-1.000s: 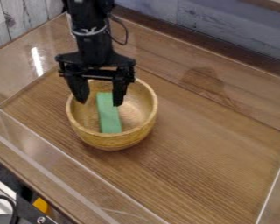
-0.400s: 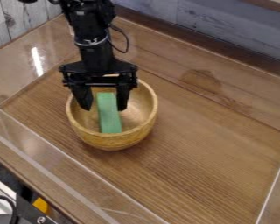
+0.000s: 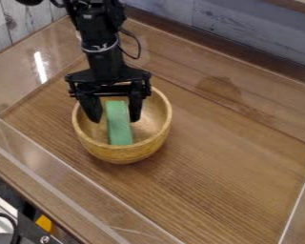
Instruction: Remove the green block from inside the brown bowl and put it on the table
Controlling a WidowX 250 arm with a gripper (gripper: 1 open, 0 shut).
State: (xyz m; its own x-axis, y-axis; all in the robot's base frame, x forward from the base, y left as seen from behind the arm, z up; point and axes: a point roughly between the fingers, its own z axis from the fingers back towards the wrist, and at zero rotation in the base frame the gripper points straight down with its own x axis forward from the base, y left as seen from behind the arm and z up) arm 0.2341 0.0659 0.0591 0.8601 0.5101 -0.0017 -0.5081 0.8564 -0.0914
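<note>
On the dark wood-grain table (image 3: 232, 143), left of the middle of the view, sits the brown bowl (image 3: 152, 133), a round light-brown wooden bowl with thick walls and a paler inside. Inside it lies the green block (image 3: 118, 126), a flat bright green bar that runs from the far part of the bowl's hollow toward the near rim, its near end resting close to the inner wall and its far end partly hidden behind the gripper. Directly above the bowl hangs the black gripper (image 3: 110, 105), pointing straight down from a dark arm (image 3: 96, 33) that enters from the top of the view. Its two fingers are spread wide, one (image 3: 85, 102) standing to the left of the block and the other (image 3: 137, 102) to the right, so the block's far end lies between them. The fingertips reach down into the bowl's opening, below the level of its rim, and neither finger can be seen pressing on the block; the gripper is released and grasps nothing. Clear acrylic walls (image 3: 79, 195) run along the table's edges, catching pale reflections near the left and front sides. Behind the table, at the upper right, is a strip of grey weathered planks (image 3: 251, 29). At the lower left corner, outside the acrylic wall, some dark cables and a small yellow-and-black part (image 3: 41, 224) show
</note>
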